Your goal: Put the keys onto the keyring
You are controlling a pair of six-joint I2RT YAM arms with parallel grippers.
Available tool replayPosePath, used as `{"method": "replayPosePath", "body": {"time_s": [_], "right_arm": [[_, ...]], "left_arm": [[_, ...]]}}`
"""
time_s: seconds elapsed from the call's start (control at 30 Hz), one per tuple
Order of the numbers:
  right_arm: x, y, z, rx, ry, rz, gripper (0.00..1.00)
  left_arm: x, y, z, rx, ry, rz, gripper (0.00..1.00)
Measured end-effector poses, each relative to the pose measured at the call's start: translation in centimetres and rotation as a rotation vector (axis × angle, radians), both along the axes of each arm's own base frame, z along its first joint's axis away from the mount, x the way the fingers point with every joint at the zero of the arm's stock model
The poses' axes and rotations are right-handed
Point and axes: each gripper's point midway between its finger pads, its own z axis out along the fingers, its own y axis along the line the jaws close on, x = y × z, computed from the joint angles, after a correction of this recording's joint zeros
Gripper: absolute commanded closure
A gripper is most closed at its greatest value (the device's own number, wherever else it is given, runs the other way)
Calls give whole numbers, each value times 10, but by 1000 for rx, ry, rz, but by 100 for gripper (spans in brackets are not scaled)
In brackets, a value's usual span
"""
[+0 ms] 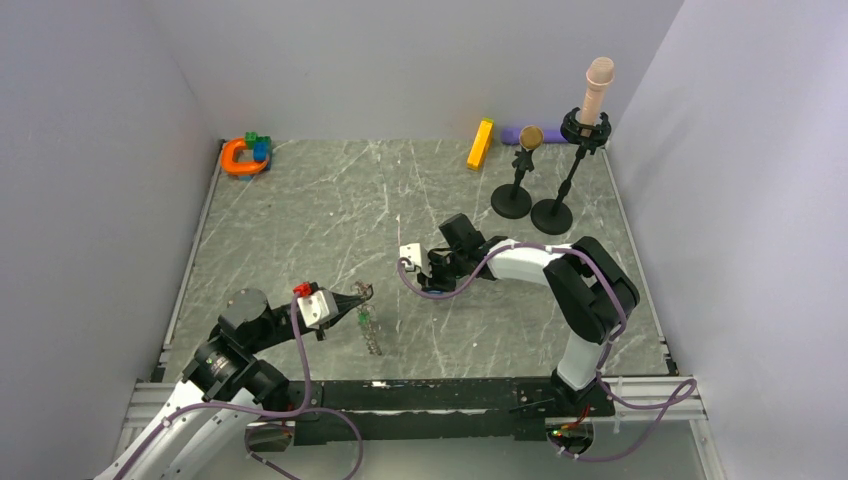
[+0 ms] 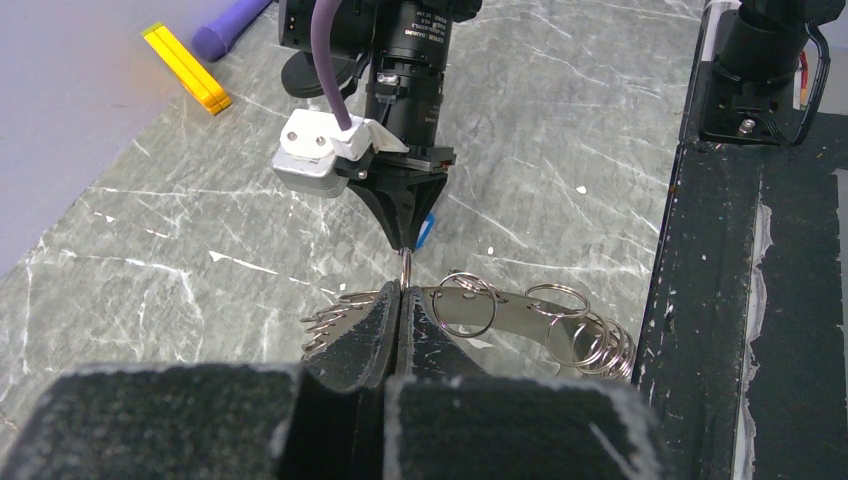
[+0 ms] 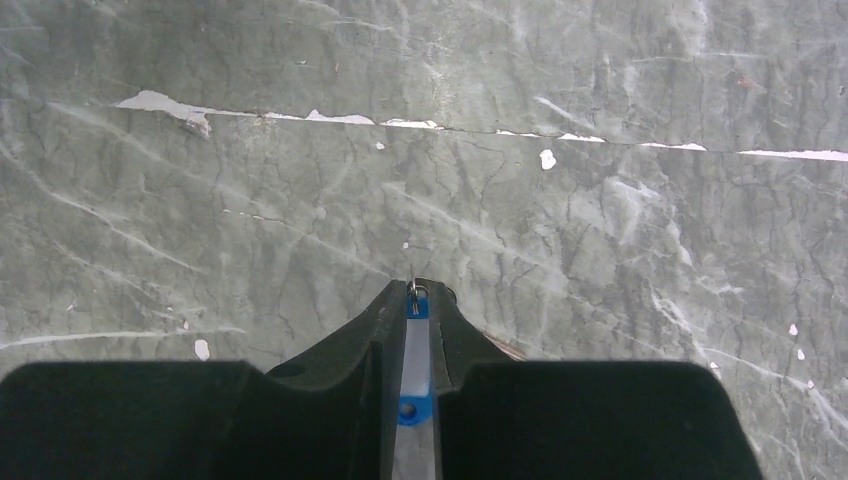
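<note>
Keyring point(image 2: 520, 315): clamped in the left end effector point(image 2: 397, 312), whose fingers are pressed together on the flat metal band. The band sticks out to either side of the grip, with small split rings point(image 2: 465, 305) strung along it. In the overhead view it hangs down from the fingers; I cannot tell whether its low end touches the table point(image 3: 200, 200).

Judgement: this grip fixes the ring in space, so the other arm has a steady target and open band to work on.

Right end effector point(image 3: 414, 300): pinching a blue key point(image 3: 408, 408) lengthwise between narrowly parted fingers, pointing down at bare table. A tiny wire loop shows at the very tip.

Judgement: holding the key by its body leaves the loop end free to meet the ring.

The two end effectors are near each other but apart, with no contact between key and ring. Threading is not yet done. It calls for fine alignment, and the key could twist in so narrow a pinch.
</note>
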Motion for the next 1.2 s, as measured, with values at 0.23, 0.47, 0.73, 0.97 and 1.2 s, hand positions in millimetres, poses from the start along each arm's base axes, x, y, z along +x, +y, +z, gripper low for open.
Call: {"method": "replayPosePath", "body": {"time_s": [0.23,0.47,0.73,0.97,1.2], "right_arm": [[2,-2,0,0,-1,-6,85],[3,-3,1,1,-2,-10,89],[3,-3,1,3,-7,-1,99],[-1,-2,1,7,2,21,98],[-3,-3,0,6,2,35,92]], "left_arm": [[0,0,0,0,0,0,100],[0,0,0,0,1,0,100],[0,0,-1,3,4,-1,100],[0,0,-1,3,4,-1,100],[0,0,-1,3,4,-1,100]]}}
